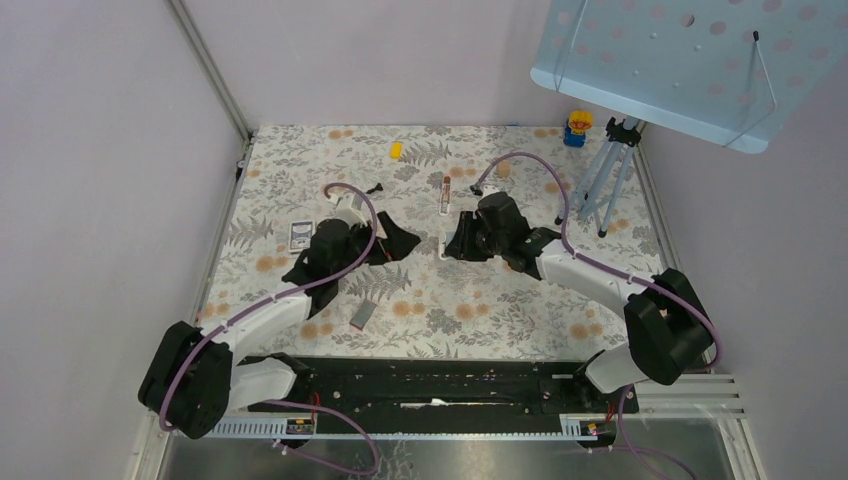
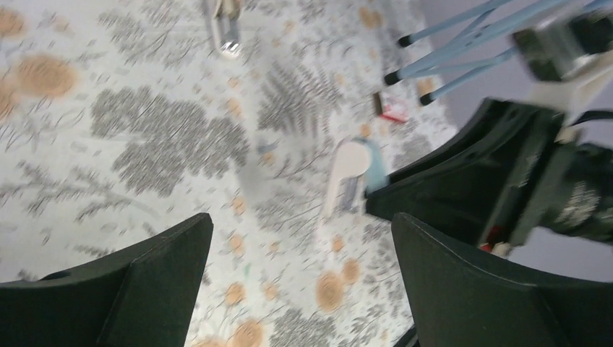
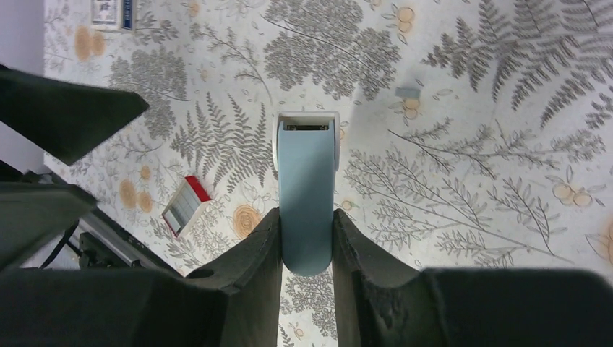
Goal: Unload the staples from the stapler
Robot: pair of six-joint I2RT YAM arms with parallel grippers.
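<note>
The right fingers (image 3: 254,260) are clamping the stapler (image 3: 306,181) at frame centre. The left fingers (image 2: 163,275) are standing wide apart, empty.

The stapler (image 3: 307,181), pale blue on top over a white base, is held up above the floral desk (image 3: 470,217), nose toward 12 o'clock in the right wrist view, rear gripped by the right pincer (image 3: 307,217).

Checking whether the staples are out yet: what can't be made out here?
- Right wrist view: light blue stapler, rear hidden between the jaws; front slot too small to show staples.
- Top view: that stapler almost wholly hidden under the right gripper.
- Left wrist view: motion blur smears the details.
</note>
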